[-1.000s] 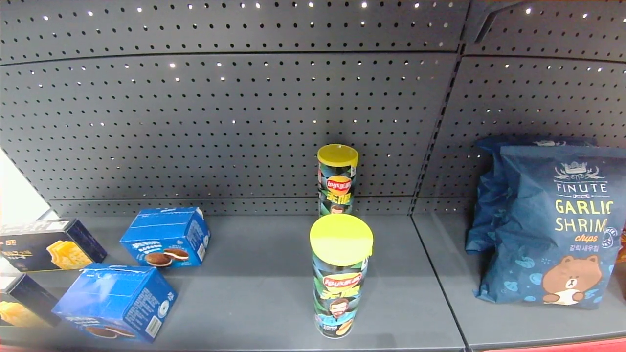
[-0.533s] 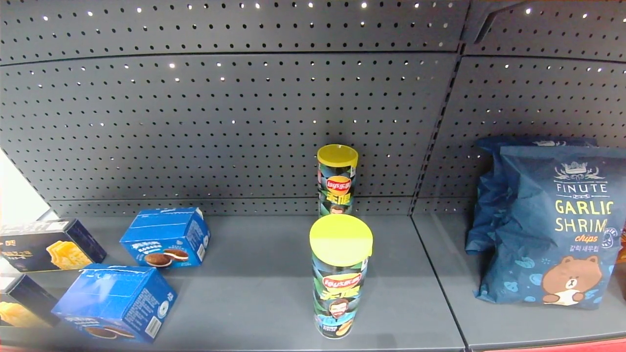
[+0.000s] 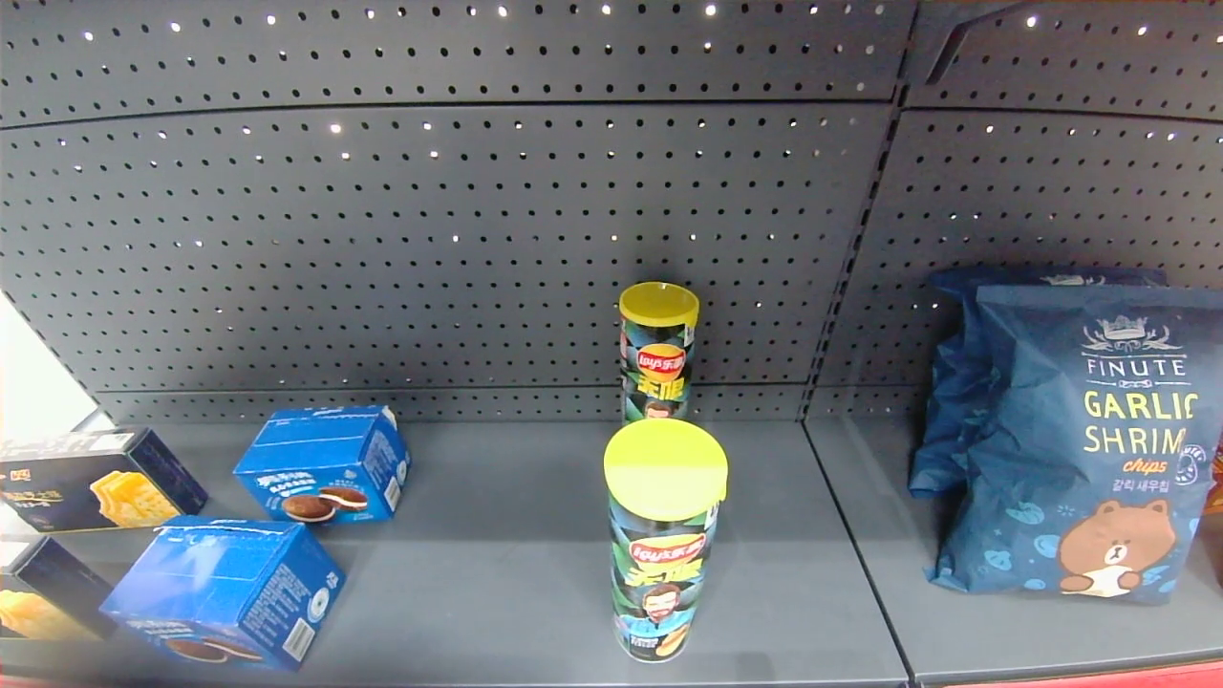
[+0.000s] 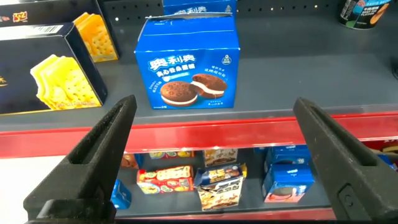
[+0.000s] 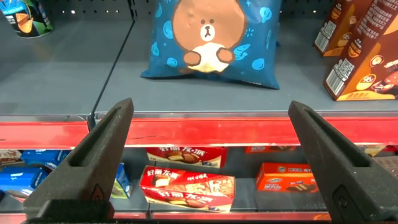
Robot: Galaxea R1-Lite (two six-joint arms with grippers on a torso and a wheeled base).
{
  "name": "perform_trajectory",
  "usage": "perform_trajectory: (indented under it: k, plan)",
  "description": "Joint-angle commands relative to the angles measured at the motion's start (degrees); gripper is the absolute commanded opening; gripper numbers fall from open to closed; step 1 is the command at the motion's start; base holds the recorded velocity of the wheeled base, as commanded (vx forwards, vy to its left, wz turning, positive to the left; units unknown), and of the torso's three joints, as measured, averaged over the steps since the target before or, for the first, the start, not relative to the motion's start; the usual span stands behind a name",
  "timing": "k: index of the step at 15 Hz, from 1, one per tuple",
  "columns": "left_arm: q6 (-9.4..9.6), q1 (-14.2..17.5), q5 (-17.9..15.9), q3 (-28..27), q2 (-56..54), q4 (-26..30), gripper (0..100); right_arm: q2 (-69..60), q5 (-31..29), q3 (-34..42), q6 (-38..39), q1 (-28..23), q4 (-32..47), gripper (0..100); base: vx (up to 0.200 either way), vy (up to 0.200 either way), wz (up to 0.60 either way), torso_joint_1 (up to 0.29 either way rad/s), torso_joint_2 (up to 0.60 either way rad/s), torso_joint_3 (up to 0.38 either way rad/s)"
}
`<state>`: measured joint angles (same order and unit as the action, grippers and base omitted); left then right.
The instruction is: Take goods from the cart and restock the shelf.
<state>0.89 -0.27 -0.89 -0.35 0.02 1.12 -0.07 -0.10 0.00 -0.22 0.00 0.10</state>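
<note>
On the grey shelf (image 3: 497,564) two chip cans with yellow lids stand upright, one at the front (image 3: 666,540) and one at the back wall (image 3: 658,351). Two blue cookie boxes lie to the left, one near the front edge (image 3: 229,591) and one behind it (image 3: 325,463). Dark blue chip bags (image 3: 1080,440) lean at the right. My left gripper (image 4: 217,165) is open in front of the shelf's red edge, facing a blue cookie box (image 4: 188,62). My right gripper (image 5: 211,162) is open, empty, below the bear-printed bag (image 5: 211,38).
Dark boxes with yellow crackers (image 3: 96,478) sit at the far left. Brown boxes (image 5: 357,46) stand right of the bag. A lower shelf holds more snack packs (image 5: 186,183) and boxes (image 4: 214,183). The perforated back panel (image 3: 478,239) closes the shelf behind.
</note>
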Motion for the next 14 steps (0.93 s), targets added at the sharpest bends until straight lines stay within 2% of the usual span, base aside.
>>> perform_trajectory:
  k: [1,14]
  plan:
    - [-0.01,0.0,0.0,0.0,0.0,0.0,100,0.1,0.0,0.0,0.0,0.0,0.0,100,0.0,0.0,0.0,0.0,0.0,0.0]
    - [-0.01,0.0,0.0,0.0,0.0,0.0,100,0.1,0.0,0.0,0.0,0.0,0.0,100,0.0,0.0,0.0,0.0,0.0,0.0]
